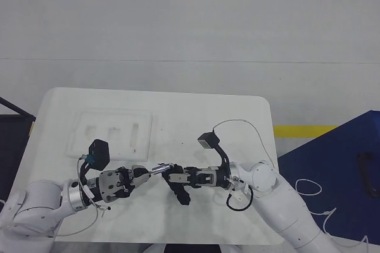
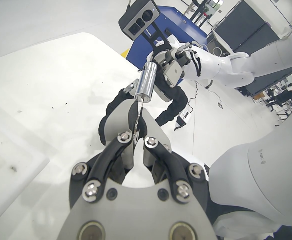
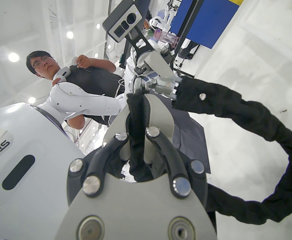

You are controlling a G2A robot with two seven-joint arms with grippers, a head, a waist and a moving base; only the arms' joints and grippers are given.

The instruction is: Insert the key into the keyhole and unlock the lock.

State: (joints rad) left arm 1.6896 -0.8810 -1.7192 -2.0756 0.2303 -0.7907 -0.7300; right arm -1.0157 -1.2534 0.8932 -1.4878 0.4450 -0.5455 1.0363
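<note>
Step in hand: insertion. The left end effector [image 2: 135, 116] is clamped on the bow of the key [image 2: 137, 123], and the blade points into the keyhole [image 2: 142, 99] on the end face of the chrome lock [image 2: 146, 82]. The blade tip meets that face. Much of the blade is exposed between the fingers and the lock, so the key is judged to be at the mouth or only partly seated.

The right end effector [image 3: 137, 108] is closed on the black fabric-sleeved cable [image 3: 248, 118] just beside the lock body. It holds the lock above the desk [image 1: 209, 114], between the two arms.

Next move:
1. Push the key along the lock's axis until it seats fully.
2. Turn the key with the left wrist while the right side resists the twist. The grip is on soft sleeve, not on metal, so the lock may roll with the key.

Surroundings and obstructions:
- The two end effectors are very near each other, so room for the wrist to turn is limited.
- The cable loop hangs beside the right end effector and may drag on the desk.
- A white tray [image 1: 98, 123] lies on the desk, well apart from the work, and is no obstacle.
</note>
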